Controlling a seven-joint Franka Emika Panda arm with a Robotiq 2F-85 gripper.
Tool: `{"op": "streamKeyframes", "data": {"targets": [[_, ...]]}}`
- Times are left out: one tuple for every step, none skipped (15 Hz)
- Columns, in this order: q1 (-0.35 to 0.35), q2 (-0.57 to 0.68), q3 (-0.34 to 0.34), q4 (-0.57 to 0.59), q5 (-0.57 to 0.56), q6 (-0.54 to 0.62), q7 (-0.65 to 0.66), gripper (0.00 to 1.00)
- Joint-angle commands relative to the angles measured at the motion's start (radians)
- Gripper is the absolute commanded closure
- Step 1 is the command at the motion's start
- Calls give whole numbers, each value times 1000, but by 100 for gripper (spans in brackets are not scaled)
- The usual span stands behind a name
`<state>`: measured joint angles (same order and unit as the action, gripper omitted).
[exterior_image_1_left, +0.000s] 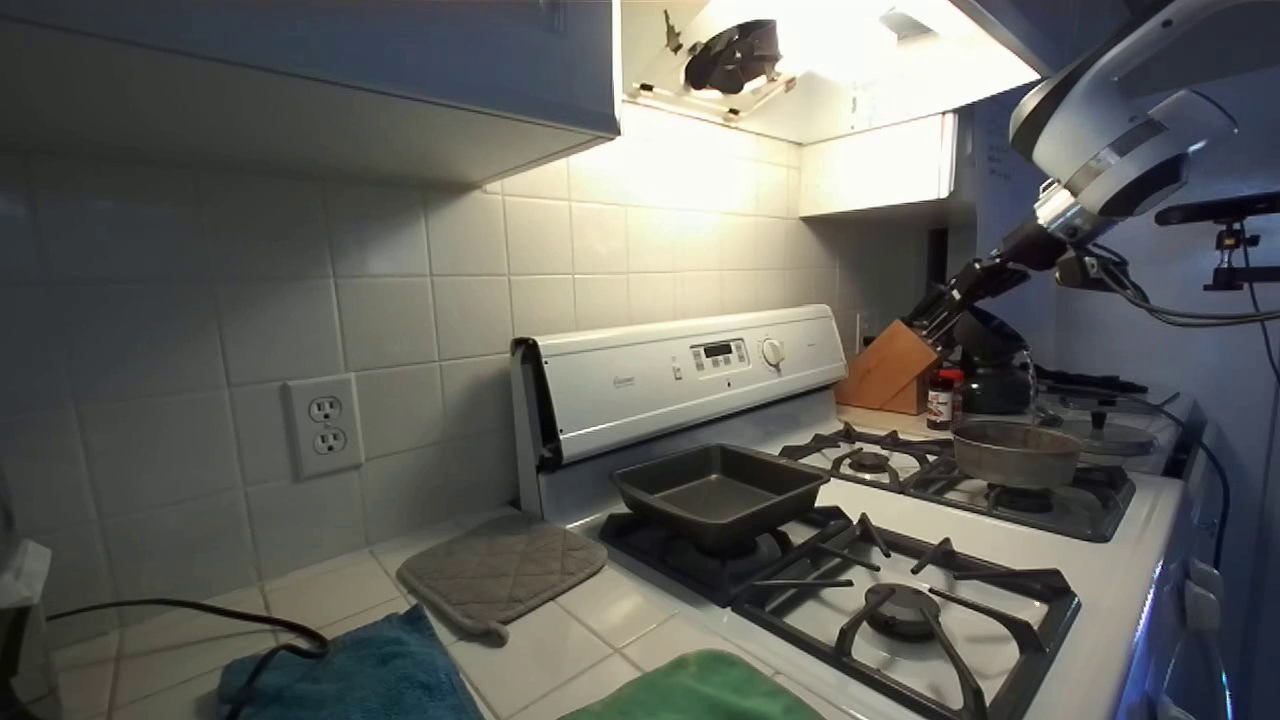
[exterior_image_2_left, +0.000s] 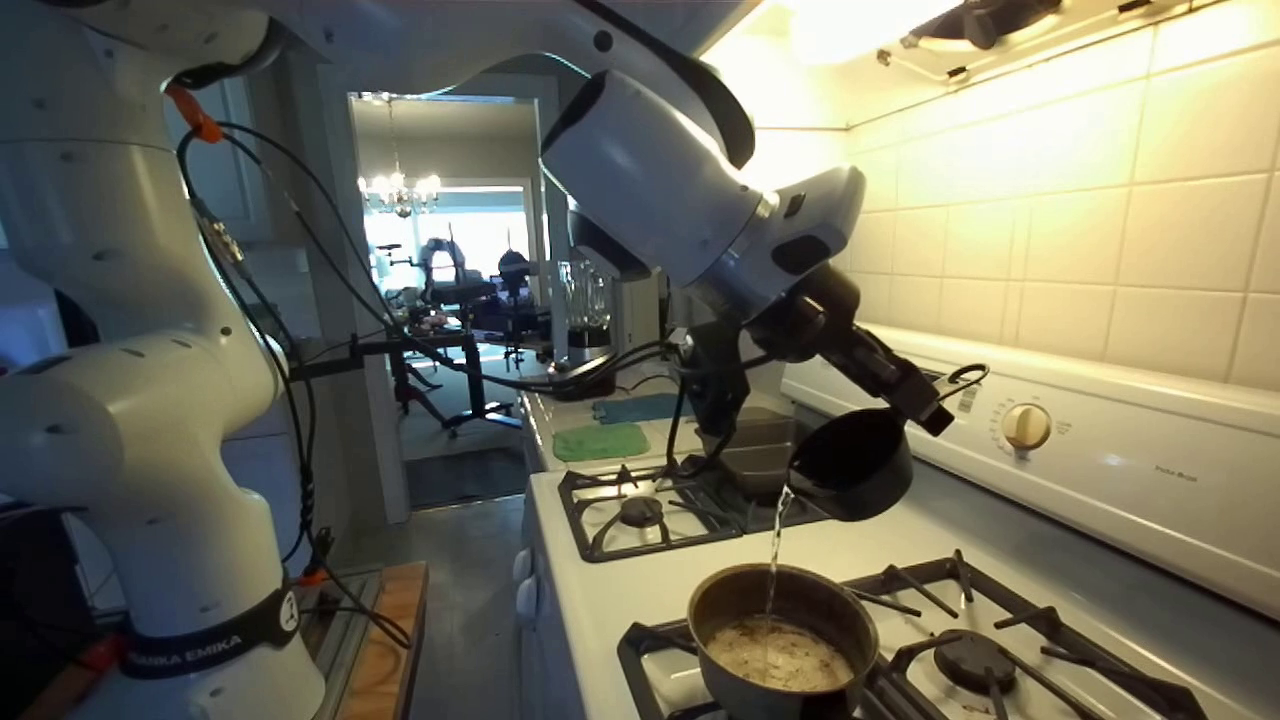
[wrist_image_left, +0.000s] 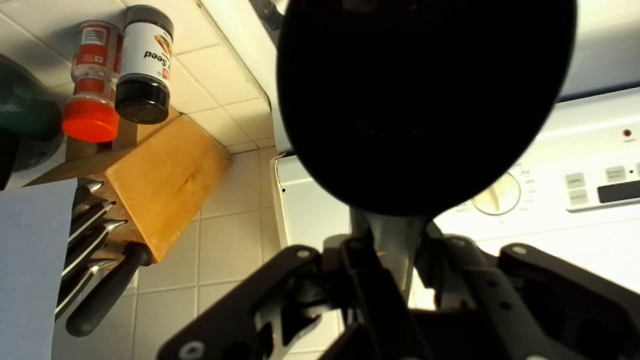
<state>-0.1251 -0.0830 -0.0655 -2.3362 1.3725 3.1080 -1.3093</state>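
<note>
My gripper (exterior_image_2_left: 922, 402) is shut on the handle (wrist_image_left: 395, 235) of a small black saucepan (exterior_image_2_left: 850, 465). The saucepan is tilted in the air above the stove, and it fills the upper middle of the wrist view (wrist_image_left: 420, 100). A thin stream of water (exterior_image_2_left: 776, 540) runs from its lower rim into a worn metal pot (exterior_image_2_left: 715, 680). That pot stands on a burner grate and holds pale, cloudy liquid or foam; it also shows in an exterior view (exterior_image_1_left: 1000, 455). The saucepan hangs above it without touching. The inside of the saucepan is too dark to make out.
A wooden knife block (exterior_image_1_left: 890, 370) and spice jars (wrist_image_left: 145, 65) stand beside the stove. A dark square baking pan (exterior_image_1_left: 720, 490) sits on a rear grate. The stove's control panel (exterior_image_2_left: 1100, 470) rises behind the saucepan. A glass lid (exterior_image_1_left: 1105, 435) lies on the far counter.
</note>
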Motion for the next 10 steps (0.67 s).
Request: {"op": "streamKeyframes", "data": {"targets": [[11, 4, -3, 36, 122, 14, -117, 94], [10, 2, -3, 42, 151, 12, -145, 94], [9, 0, -3, 47, 181, 10, -175, 94], [8, -1, -2, 51, 209, 8, -203, 94], [6, -2, -2, 57, 240, 7, -234, 94], [5, -2, -2, 63, 268, 5, -265, 94], [3, -3, -2, 69, 300, 3, -298, 94], [2, -3, -2, 72, 328, 1, -328, 94], [0, -4, -2, 77, 357, -2, -360, 94], [-2, -5, -2, 81, 388, -4, -393, 94]]}}
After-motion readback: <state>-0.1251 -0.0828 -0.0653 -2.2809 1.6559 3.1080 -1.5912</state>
